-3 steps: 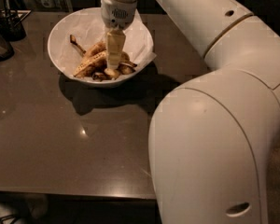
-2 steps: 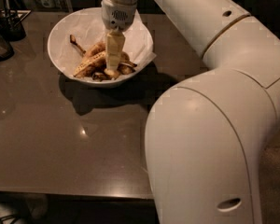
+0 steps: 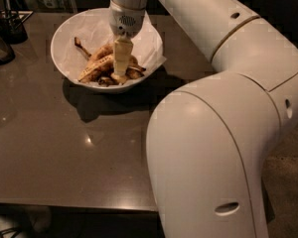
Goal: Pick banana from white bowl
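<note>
The white bowl, lined with crumpled white paper, stands at the back of the dark table. In it lies the long, brown-speckled banana, slanting from lower left to upper right. A shorter banana with a long dark stem lies behind it, and small stubby pieces lie to the right. My gripper points straight down into the bowl, its tip among the bananas at the right end of the long banana. It hides part of the fruit.
My large white arm fills the right side of the view and overhangs the table's right part. Dark containers stand at the far left edge. The table's front edge runs along the bottom.
The gripper has sunk slightly deeper into the bowl. The bowl and the bananas have not moved.
</note>
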### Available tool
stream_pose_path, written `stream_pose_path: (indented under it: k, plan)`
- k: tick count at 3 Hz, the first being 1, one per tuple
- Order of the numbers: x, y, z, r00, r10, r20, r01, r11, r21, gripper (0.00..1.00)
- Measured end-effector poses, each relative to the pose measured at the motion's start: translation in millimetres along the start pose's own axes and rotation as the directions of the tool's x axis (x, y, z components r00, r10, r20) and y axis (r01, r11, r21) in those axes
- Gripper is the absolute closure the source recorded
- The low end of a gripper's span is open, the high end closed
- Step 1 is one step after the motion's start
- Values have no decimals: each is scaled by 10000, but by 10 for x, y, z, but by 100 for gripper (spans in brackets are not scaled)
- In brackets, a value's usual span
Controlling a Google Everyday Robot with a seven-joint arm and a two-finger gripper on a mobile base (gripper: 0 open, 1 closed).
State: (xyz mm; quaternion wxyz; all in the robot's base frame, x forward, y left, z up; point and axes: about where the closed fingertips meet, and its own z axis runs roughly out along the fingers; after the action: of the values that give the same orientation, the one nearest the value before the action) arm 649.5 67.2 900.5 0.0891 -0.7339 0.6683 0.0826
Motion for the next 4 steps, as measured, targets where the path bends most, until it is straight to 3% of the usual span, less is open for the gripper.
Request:
stream_pose_path:
  k: [3, 4]
  plan:
    - [-96, -134, -14, 9973, -104, 728, 41, 9963, 861, 100]
    - [8, 112, -328, 9853, -59, 1709, -248, 9839, 1770, 100]
